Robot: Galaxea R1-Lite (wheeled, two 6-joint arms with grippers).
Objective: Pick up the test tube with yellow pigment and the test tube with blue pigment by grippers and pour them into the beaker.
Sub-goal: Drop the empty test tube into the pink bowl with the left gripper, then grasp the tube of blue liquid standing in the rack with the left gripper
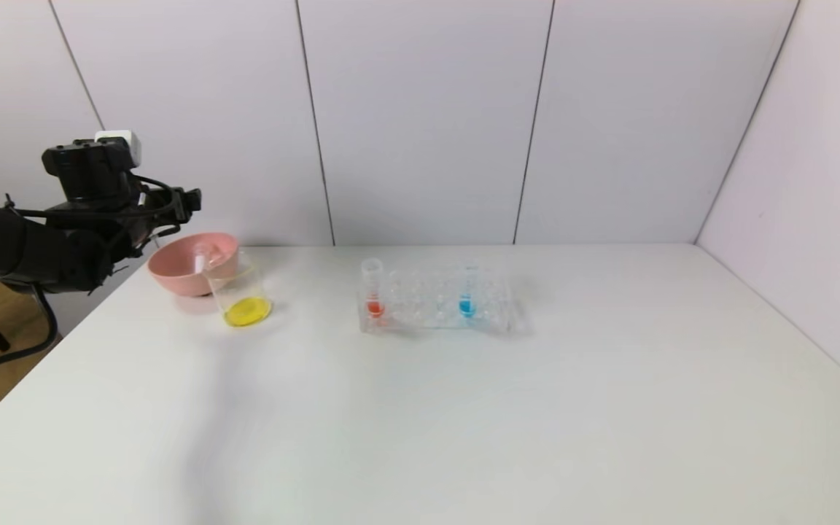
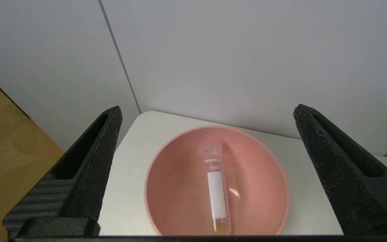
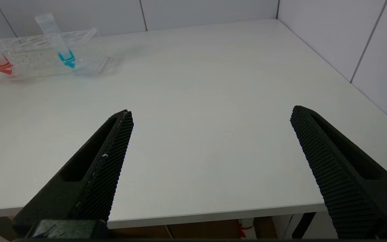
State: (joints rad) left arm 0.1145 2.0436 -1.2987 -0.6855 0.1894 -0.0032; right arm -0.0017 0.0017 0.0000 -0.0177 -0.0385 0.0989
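Head view, left to right: the left gripper (image 2: 207,114), fingers spread wide and empty, hovers over one pink bowl (image 1: 172,273) holding the near-empty yellow-pigment tube (image 2: 216,191). Just right of the bowl stands one beaker (image 1: 240,292) with yellow liquid. Farther right, one rack (image 1: 437,300) holds two tubes, red (image 1: 374,292) and blue (image 1: 467,295); the right gripper (image 3: 210,116) hangs open over the table's near edge.

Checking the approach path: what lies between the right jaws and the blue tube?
Nothing: the right wrist view shows bare table from the open right gripper to the test tube with blue pigment in its rack.

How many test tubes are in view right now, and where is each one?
3. The emptied yellow-pigment tube lies in the pink bowl; the red-liquid tube and the blue-pigment tube stand in the clear rack. None seems hidden.
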